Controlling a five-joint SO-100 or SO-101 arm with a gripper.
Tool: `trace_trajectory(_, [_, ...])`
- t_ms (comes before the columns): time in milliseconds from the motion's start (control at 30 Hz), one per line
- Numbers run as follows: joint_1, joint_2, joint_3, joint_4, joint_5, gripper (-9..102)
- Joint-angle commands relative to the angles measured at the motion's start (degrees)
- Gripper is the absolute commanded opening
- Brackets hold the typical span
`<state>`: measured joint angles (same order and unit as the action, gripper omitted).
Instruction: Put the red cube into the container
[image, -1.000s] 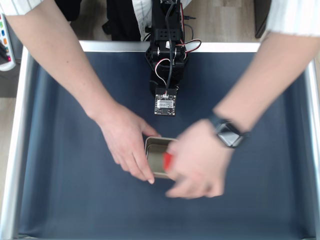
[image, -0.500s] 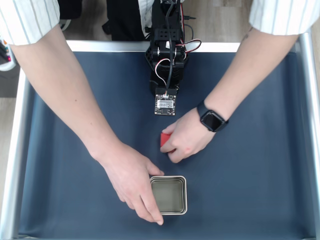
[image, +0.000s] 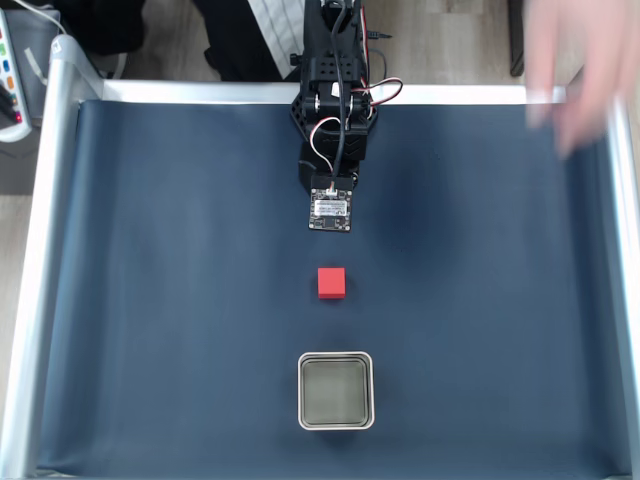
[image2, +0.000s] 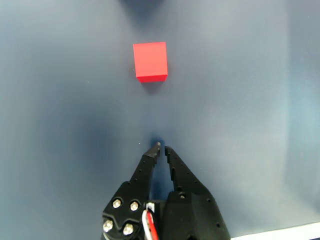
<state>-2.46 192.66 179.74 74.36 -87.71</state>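
The red cube (image: 332, 282) lies on the dark blue mat, a short way below the arm in the fixed view. In the wrist view the red cube (image2: 150, 61) sits ahead of my gripper (image2: 161, 148), well apart from it. The gripper's two black fingers meet at the tips with nothing between them. The container (image: 336, 390), a square silver tin with a dull inside, stands empty on the mat below the cube in the fixed view. The arm (image: 333, 110) is folded at the top middle, its wrist board (image: 330, 208) facing up.
A person's blurred hand (image: 570, 70) is at the top right, over the tray's edge. A raised silver rim (image: 40, 280) borders the mat on the left, top and right.
Both of the person's hands have left the mat; one now blurs at the top right. The cube and the tin stay where the hands set them. The arm has not moved.
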Motion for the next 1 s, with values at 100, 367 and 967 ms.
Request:
trace_trajectory(100, [0.18,-0.44,-0.44,0.0,-0.18,1])
trace_trajectory(367, [0.18,-0.44,-0.44,0.0,-0.18,1])
trace_trajectory(967, [-6.24,-0.35,-0.44,-0.35,1.85,0])
